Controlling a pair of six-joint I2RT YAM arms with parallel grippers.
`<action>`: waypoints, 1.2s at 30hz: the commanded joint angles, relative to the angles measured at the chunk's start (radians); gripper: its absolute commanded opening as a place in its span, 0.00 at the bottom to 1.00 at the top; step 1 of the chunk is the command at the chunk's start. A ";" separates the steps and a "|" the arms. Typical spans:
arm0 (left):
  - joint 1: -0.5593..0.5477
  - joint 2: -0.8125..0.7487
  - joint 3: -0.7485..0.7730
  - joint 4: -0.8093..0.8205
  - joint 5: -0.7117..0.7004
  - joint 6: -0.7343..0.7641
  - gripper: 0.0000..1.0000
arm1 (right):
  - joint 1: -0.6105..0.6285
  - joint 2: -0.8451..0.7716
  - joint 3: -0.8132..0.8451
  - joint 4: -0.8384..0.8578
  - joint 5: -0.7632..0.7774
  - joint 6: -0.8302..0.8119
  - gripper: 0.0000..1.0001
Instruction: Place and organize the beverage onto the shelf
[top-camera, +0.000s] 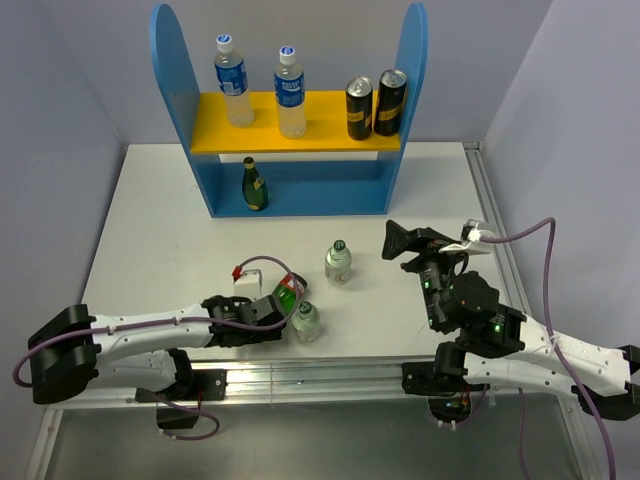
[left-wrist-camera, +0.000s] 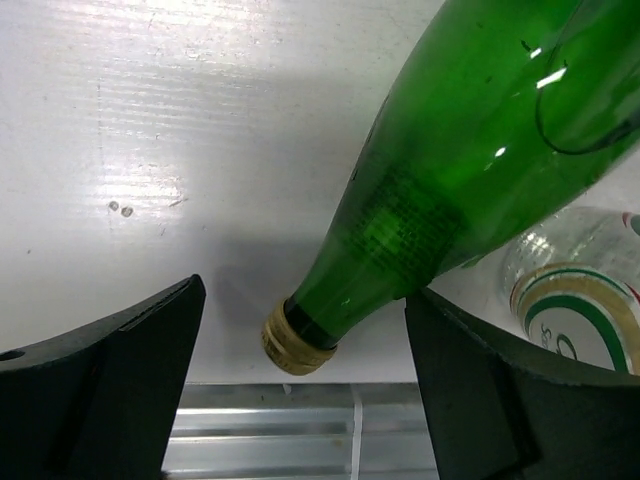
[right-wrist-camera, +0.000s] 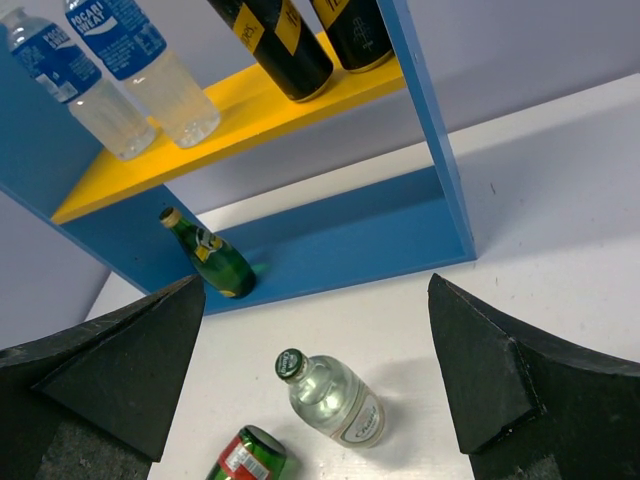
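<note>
The blue shelf (top-camera: 300, 185) holds two clear blue-labelled bottles (top-camera: 231, 80) (top-camera: 290, 90) on its yellow board and one green bottle (top-camera: 254, 185) upright on its base. A second green bottle (top-camera: 287, 297) lies on its side on the table. My left gripper (top-camera: 268, 310) is open, and the neck and gold cap (left-wrist-camera: 298, 340) lie between its fingers, close to the right one. One short clear bottle (top-camera: 306, 321) stands beside it and another (top-camera: 338, 262) stands mid-table. My right gripper (top-camera: 400, 240) is open and empty, above the table and facing the shelf; the mid-table bottle (right-wrist-camera: 335, 400) shows between its fingers.
Two black-and-gold cans (top-camera: 359, 107) (top-camera: 390, 102) stand on the right of the yellow board. A small white camera with a red plug is mounted on the left gripper. The table's metal front rail (left-wrist-camera: 350, 430) is just in front of the green bottle's cap.
</note>
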 joint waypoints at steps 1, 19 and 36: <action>-0.004 0.034 -0.013 0.108 -0.054 -0.011 0.87 | 0.003 -0.003 -0.014 0.023 0.010 0.008 0.99; -0.018 0.066 -0.070 0.184 -0.023 -0.006 0.39 | 0.003 0.030 -0.035 0.055 0.057 -0.016 0.99; -0.061 -0.063 0.230 -0.136 -0.190 0.006 0.00 | 0.001 0.058 -0.038 0.081 0.068 -0.031 0.98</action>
